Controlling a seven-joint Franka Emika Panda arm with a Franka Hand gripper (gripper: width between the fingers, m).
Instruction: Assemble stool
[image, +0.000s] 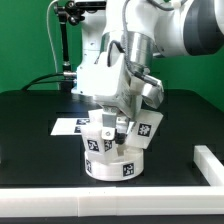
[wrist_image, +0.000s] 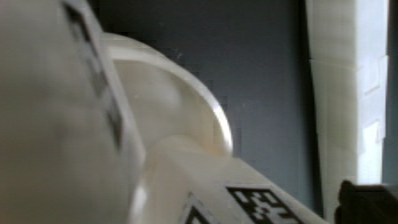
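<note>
- White plastic seat (image: 112, 166), round and ring-like with black-and-white tags on its wall, sits on the black tabletop (image: 35, 140). It is about midway between the side edges and nearer the front edge than the back.
- I can make out two tagged white legs rising from the seat's top: one leg (image: 98, 140) on the exterior view's left, and another (image: 147, 128) on its right that leans outward.
- I cannot tell whether a third leg is hidden behind the arm.
- My gripper (image: 121, 128) hangs low over the seat, down between those two legs, with its jaws spread wide.
- From either view I cannot tell whether a finger touches a leg.
- On the wrist view a blurred flat white leg (wrist_image: 169, 95) fills about the left third of the picture, with a tag (wrist_image: 267, 205) low beside it.
- Behind the seat, toward the back edge, the marker board (image: 66, 127) lies flat.
- A white rail (image: 207, 166) lies along the tabletop's edge on the exterior view's right, well apart from the seat.
</note>
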